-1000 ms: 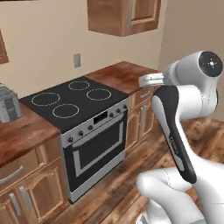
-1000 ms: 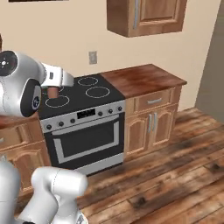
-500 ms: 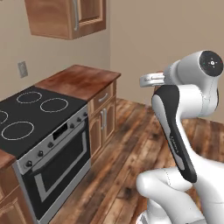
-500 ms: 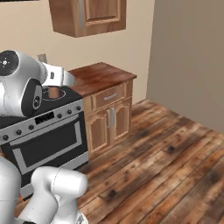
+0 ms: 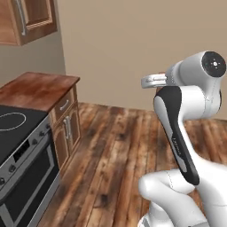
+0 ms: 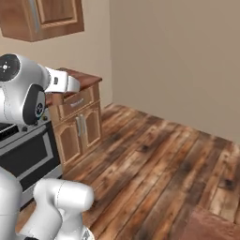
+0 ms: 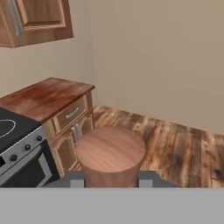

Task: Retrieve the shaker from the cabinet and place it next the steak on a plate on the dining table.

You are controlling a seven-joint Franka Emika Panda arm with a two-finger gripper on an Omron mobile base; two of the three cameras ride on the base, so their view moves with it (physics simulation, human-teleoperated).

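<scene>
The white arm (image 6: pixel 28 89) reached over the wood-topped counter (image 6: pixel 82 79), a wall cabinet (image 6: pixel 47 18) hanging above, plank floor (image 6: pixel 154 159) beyond.

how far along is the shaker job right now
Done: the small brown wooden shaker is out of the cabinet and clamped between the tool fingertips, seen end-on in the hand view. In hand: it is carried past the black stove and the reddish-brown wooden counter, over plank flooring. Left: reaching the dining table and setting the shaker beside the steak; only a corner of the table is in sight.
</scene>
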